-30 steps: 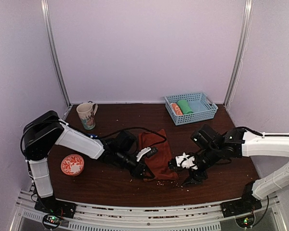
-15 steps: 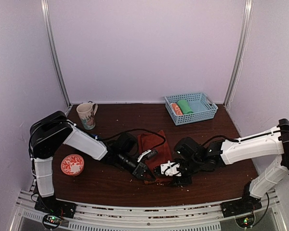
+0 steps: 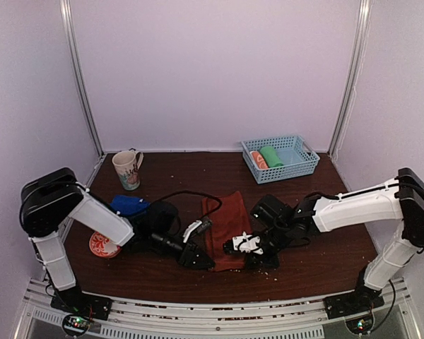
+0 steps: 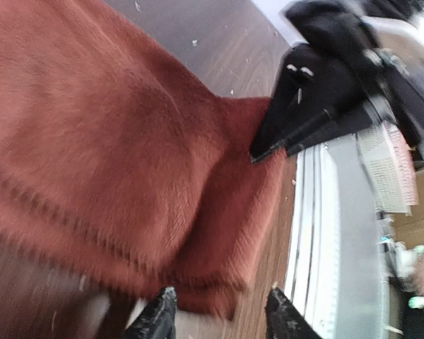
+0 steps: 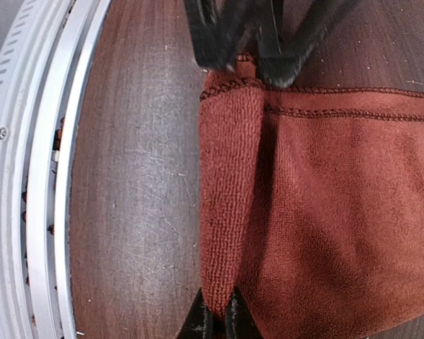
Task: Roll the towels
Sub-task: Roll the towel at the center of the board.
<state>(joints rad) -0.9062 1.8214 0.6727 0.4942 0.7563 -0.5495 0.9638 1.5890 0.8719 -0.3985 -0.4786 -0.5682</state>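
So the brown towel (image 3: 230,220) is lying mostly flat mid-desk (image 3: 318,263), long way running front to back. Its near end is doubled over into a fat fold, which looks to me like the very start of the roll. The right end effector (image 5: 215,321) is pinched tight on one corner of that fold. The left end effector (image 4: 219,319) sits at the other near corner with its jaws partway apart and nothing between them, the cloth just past the tips. The blue towel (image 3: 129,205) is a lump over by the left arm, well apart, and doesn't look rolled.

My take on doing this well: get the left one closed on its corner before anything moves, otherwise the fold gets dragged crooked. Then both lift low and tuck away from the arms together at the same pace, keeping the fold snug so the roll doesn't cone or flop open.
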